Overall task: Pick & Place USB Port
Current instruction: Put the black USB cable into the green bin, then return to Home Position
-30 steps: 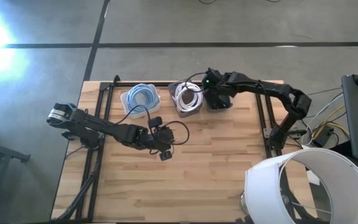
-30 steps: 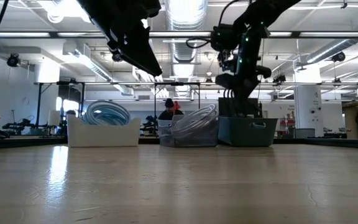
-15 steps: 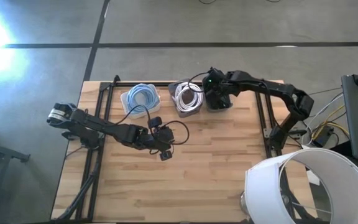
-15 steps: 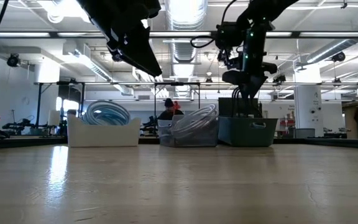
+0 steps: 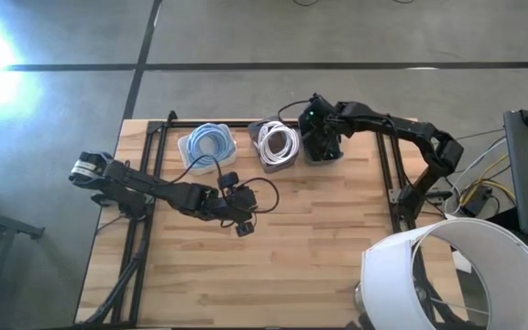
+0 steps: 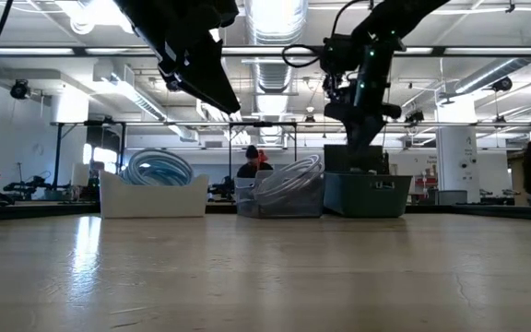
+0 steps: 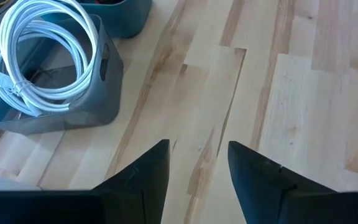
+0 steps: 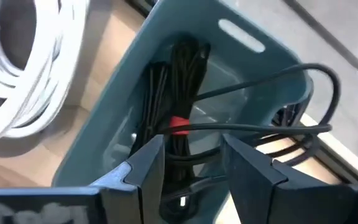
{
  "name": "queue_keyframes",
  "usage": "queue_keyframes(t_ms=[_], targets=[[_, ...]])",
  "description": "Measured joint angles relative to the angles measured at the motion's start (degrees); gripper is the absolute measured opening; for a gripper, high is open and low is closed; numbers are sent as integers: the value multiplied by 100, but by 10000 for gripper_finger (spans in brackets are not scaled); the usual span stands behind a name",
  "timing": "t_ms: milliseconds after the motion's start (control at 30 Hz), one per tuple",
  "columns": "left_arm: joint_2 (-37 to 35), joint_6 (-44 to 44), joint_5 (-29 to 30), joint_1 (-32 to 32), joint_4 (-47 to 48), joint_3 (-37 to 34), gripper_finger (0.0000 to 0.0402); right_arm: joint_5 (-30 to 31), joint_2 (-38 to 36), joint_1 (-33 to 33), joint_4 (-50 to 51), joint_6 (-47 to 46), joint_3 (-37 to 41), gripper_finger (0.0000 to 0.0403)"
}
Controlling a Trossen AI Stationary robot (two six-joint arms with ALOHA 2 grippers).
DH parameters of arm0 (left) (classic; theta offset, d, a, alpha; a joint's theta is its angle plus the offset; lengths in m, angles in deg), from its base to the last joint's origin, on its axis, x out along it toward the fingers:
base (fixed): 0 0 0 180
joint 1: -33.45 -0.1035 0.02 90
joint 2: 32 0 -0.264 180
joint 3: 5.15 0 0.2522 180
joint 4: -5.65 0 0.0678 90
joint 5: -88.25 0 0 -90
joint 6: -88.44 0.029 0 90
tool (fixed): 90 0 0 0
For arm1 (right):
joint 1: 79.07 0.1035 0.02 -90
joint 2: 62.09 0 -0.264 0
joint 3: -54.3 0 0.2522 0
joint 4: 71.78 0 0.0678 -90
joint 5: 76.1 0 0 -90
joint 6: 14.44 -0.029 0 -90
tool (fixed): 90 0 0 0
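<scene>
A teal bin (image 5: 330, 154) (image 8: 257, 71) stands at the table's far edge and holds a bundle of black cable (image 8: 174, 127) bound with a red tie. My right gripper (image 8: 190, 158) (image 5: 317, 126) hangs open over this bin, its fingers on either side of the bundle and just above it. A loose black cable (image 8: 272, 78) arcs across the bin's rim. My left gripper (image 7: 197, 155) (image 5: 242, 220) waits open over bare wood near the table's middle.
Left of the teal bin stand a grey bin (image 5: 278, 161) with a white cable coil (image 7: 42, 56) and a white bin (image 5: 193, 161) with a blue coil (image 5: 209, 140). Bare wood lies toward the near edge. A large white round shade (image 5: 447, 270) overlaps the near right corner.
My right gripper has shifted slightly toward the far edge above the teal bin and has turned a little. My left arm has kept still.
</scene>
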Motion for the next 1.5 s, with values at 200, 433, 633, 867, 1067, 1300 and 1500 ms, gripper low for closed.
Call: queue_keyframes(t_ms=[200, 433, 633, 867, 1067, 1300, 1500], targets=[[0, 2, 0, 0, 2, 0, 167, -77, 0, 88, 47, 40, 14, 150], [0, 4, 0, -4, 8, 0, 167, -87, -40, 280, 42, 207, -26, 150], [-227, 79, 60, 9, 100, 78, 165, -97, -458, 813, 48, 345, -56, 150], [-1070, 234, 598, 17, 361, 94, 165, -97, -1392, 1783, 82, 829, 84, 150], [-1950, 231, 714, 77, 599, -198, 165, -351, -2288, 2607, 51, 1276, 602, 150], [-3090, 257, 1137, 142, 415, -1140, 165, -2529, -3523, 2870, -1169, 1745, 2161, 150], [-3998, 570, 1143, 142, -495, -2323, 163, -2921, -4615, 2862, -2639, 1860, 3614, 150]])
